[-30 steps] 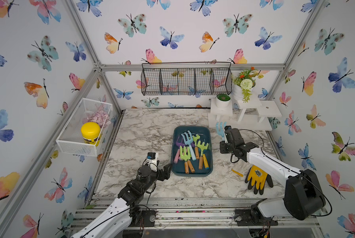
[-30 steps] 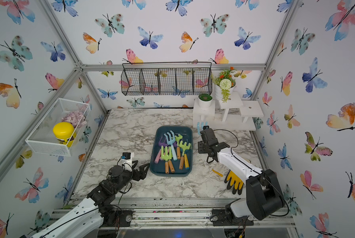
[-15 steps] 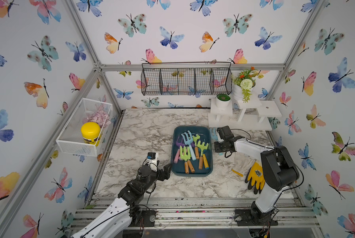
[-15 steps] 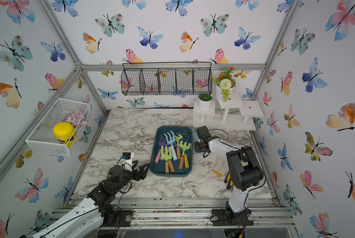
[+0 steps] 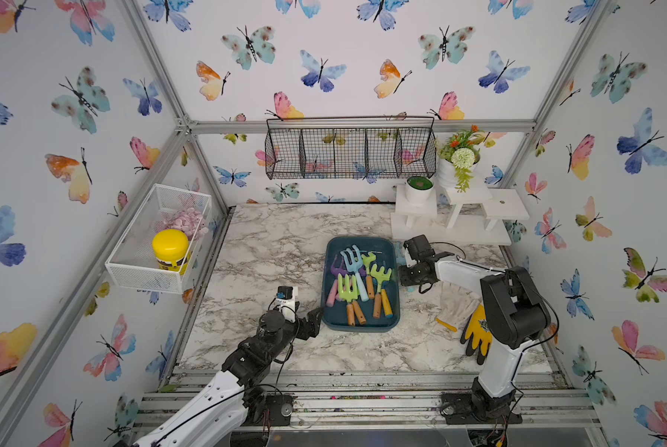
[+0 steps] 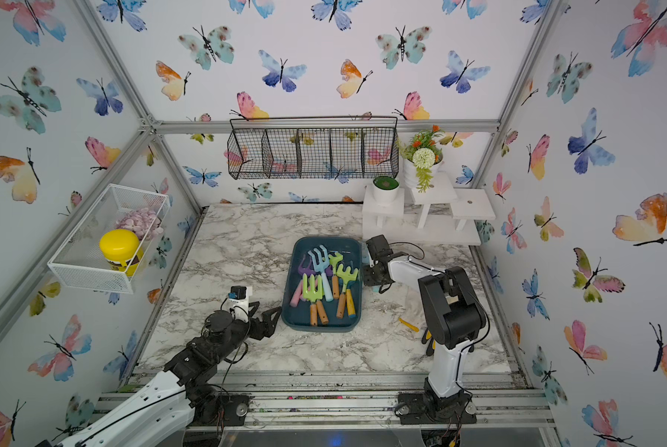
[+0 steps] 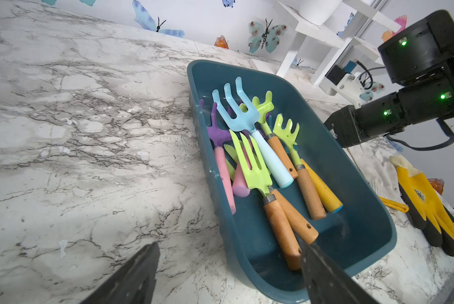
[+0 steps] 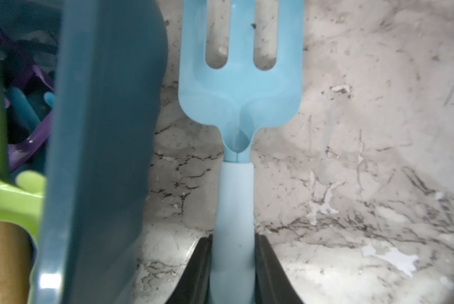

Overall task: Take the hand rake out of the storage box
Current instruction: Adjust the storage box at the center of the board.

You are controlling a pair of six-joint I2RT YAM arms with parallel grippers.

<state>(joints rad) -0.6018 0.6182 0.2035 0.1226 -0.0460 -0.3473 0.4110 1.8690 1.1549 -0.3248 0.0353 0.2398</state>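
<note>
**Item:** hand rake [image 8: 239, 92], light blue, three flat tines, paler handle. We take this for the task's tool.

**Location:** outside the storage box [image 8: 102, 131], just beside its long right-hand wall, over the bare tabletop [image 8: 352, 158]. We cannot tell whether it rests on the tabletop or hangs just above it.

**Holder:** right pincer [image 8: 233, 243], clamped on the lower handle.

**Other arm:** left pincer [image 5: 314, 320], spread wide and empty, just beside the box's near corner.

**Orientation:** the long axis runs parallel to the box wall. The tines lead away from the right pincer, toward the back of the cell as far as we can judge.

**Progress:** we judge the removal itself done, the rake being clear of the rim. Left to do, in our judgement, is to set it down and let go. The other tools [image 5: 357, 282] lie in the box.
</note>
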